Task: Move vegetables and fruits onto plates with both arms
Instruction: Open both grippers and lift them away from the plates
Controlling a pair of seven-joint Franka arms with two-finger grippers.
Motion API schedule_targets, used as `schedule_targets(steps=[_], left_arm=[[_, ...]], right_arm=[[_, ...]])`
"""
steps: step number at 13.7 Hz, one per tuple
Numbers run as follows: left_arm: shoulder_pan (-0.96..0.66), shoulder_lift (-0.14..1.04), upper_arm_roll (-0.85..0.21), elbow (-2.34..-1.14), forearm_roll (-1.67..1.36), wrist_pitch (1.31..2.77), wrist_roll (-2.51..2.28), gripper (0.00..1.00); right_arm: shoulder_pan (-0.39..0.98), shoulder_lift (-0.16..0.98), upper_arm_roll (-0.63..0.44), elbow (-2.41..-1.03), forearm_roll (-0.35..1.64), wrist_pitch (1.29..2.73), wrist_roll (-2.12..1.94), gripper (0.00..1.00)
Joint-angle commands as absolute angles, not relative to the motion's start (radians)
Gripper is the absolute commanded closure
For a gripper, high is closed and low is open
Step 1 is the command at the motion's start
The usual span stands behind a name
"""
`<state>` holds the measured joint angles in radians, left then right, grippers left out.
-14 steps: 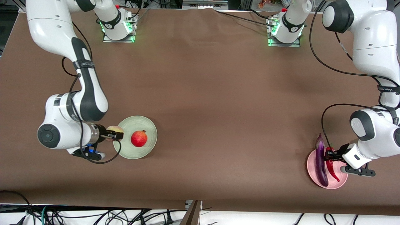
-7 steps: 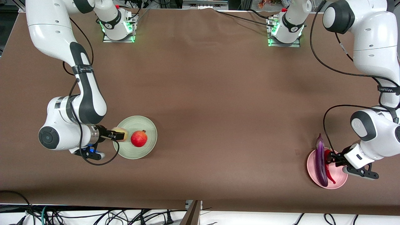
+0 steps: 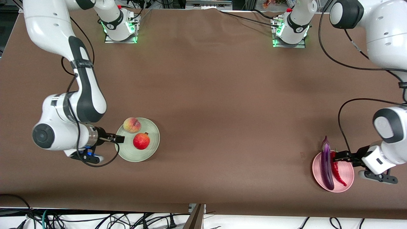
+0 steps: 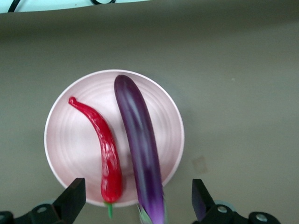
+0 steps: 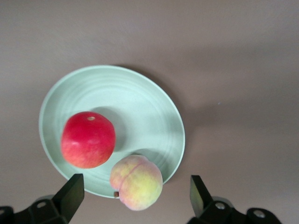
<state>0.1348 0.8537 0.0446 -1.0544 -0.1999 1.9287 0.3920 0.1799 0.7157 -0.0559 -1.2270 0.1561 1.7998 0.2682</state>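
The pale mint green plate (image 3: 152, 133) holds the red pomegranate (image 3: 141, 141), and the peach (image 3: 132, 125) rests on its rim on the side farther from the front camera. My right gripper (image 3: 119, 138) is open and empty over the plate's edge at the right arm's end. In the right wrist view the peach (image 5: 136, 182) overhangs the plate (image 5: 140, 112) beside the pomegranate (image 5: 88, 139), between my open right gripper (image 5: 135, 195). The pink plate (image 3: 348, 174) holds the purple eggplant (image 3: 327, 165) and red chili (image 3: 338, 171). My left gripper (image 3: 341, 156) is open over its edge. The left wrist view shows the chili (image 4: 105, 149) and eggplant (image 4: 139, 144) on the plate (image 4: 70, 140), with the gripper (image 4: 138, 199) open.
The two arm bases (image 3: 120, 27) (image 3: 291, 30) stand with green lights at the table's edge farthest from the front camera. Cables (image 3: 95, 219) hang past the table's edge nearest that camera. Bare brown tabletop (image 3: 229, 127) lies between the two plates.
My right gripper opened and let go of the peach, which now sits on the mint plate's rim. My left gripper let go of the chili on the pink plate and drew back.
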Motion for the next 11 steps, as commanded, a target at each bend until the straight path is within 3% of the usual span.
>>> schedule_targets(steps=[1,4,8,11], left_arm=[[0.100,0.766,0.069,-1.037,-0.146,1.782,0.309,0.00],[0.062,0.648,0.066,-1.042,-0.085,1.616,0.174,0.00],[-0.028,0.415,0.063,-1.139,0.023,1.537,0.031,0.00],[-0.028,0.290,0.061,-1.241,0.025,1.543,0.029,0.00]], right_arm=[[0.187,0.559,-0.057,-1.259,0.112,1.702,0.258,0.00],[0.186,0.349,-0.054,-1.299,0.101,1.568,0.233,0.00],[0.184,0.073,-0.074,-1.543,0.083,1.574,0.117,0.00],[0.184,0.040,-0.067,-1.552,0.035,1.569,0.094,0.00]])
